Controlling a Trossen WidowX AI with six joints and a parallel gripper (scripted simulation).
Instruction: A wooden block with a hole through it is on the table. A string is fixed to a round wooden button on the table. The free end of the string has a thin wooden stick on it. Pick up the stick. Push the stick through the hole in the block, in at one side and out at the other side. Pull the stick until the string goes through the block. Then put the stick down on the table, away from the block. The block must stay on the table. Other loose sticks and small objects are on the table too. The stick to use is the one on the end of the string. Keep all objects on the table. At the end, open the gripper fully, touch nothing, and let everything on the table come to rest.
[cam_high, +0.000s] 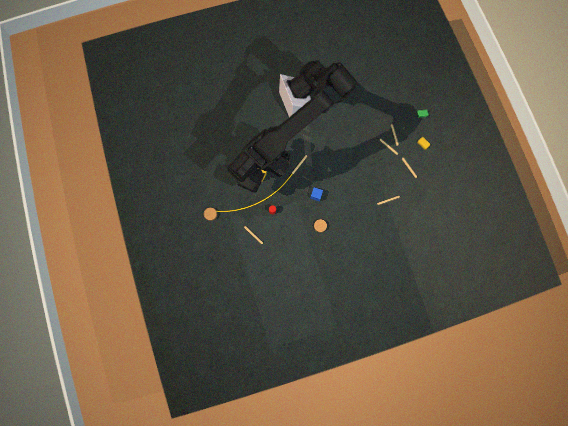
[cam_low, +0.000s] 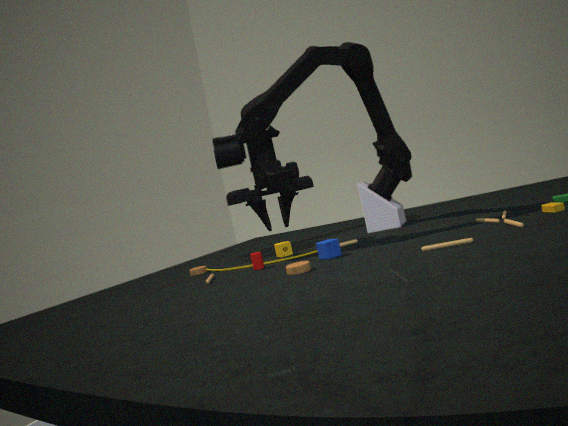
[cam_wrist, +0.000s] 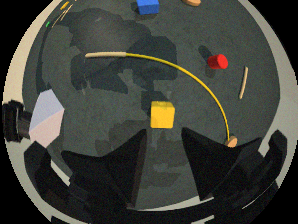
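The yellow wooden block (cam_low: 283, 248) (cam_wrist: 161, 115) with a hole in its side stands on the dark mat. In the overhead view the arm hides nearly all of it. A yellow string (cam_high: 245, 206) (cam_low: 230, 268) (cam_wrist: 193, 76) runs from the round wooden button (cam_high: 210, 214) (cam_low: 198, 270) (cam_wrist: 232, 141) to the thin stick (cam_high: 299, 164) (cam_low: 348, 242) (cam_wrist: 107, 55), which lies flat on the mat. My gripper (cam_low: 278, 227) (cam_wrist: 161, 137) (cam_high: 255, 172) hangs well above the block, fingers pointing down, partly open and empty.
A red cylinder (cam_high: 272, 209) (cam_low: 256, 260) (cam_wrist: 217, 62) stands by the string. A blue block (cam_high: 316, 193) (cam_low: 328, 248) (cam_wrist: 147, 4) and a loose button (cam_high: 320, 225) (cam_low: 298, 268) lie nearby. Loose sticks (cam_high: 253, 235) (cam_high: 388, 200) (cam_high: 409, 167), a small yellow block (cam_high: 423, 143) and a green one (cam_high: 423, 113) lie to the right. The white arm base (cam_high: 290, 97) (cam_low: 381, 210) stands behind.
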